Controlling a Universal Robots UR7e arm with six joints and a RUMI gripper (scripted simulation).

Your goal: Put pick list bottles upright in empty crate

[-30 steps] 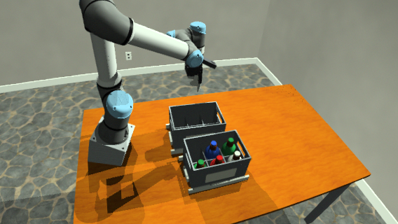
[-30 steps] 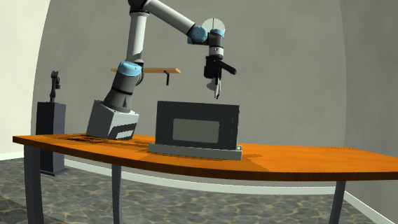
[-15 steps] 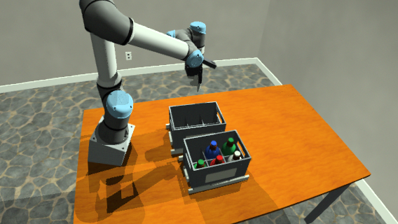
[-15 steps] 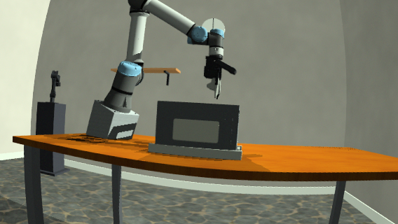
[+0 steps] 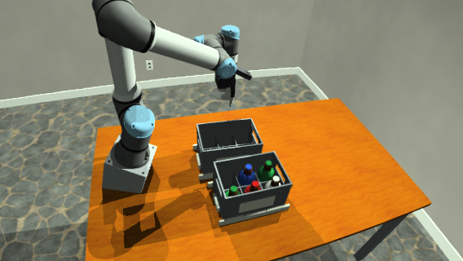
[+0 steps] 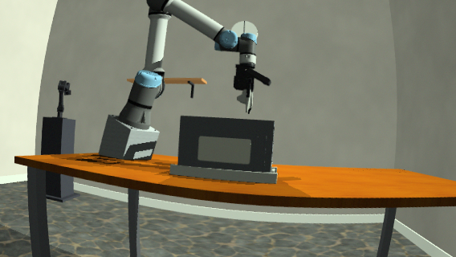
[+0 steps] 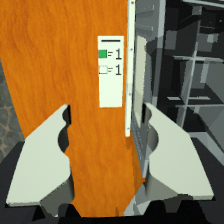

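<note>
My gripper (image 5: 231, 95) hangs high above the table's far side, beyond the empty crate (image 5: 228, 139), fingers pointing down. In the wrist view the fingers stand apart with nothing between them. Below them the pick list (image 7: 110, 70) lies on the table beside the empty crate's wall (image 7: 175, 75). Under its black bar it reads green 1, then white 1. The full crate (image 5: 252, 185) holds a blue-capped bottle (image 5: 247, 174), a green one (image 5: 266, 170), a white one (image 5: 275, 180), a red one (image 5: 253, 186) and a second green one (image 5: 232, 190), all upright.
The two crates stand touching, near the table's middle. The robot base (image 5: 128, 163) stands at the table's left. In the exterior view the full crate (image 6: 226, 146) hides the empty one. A camera post (image 6: 60, 132) stands off the table at the left.
</note>
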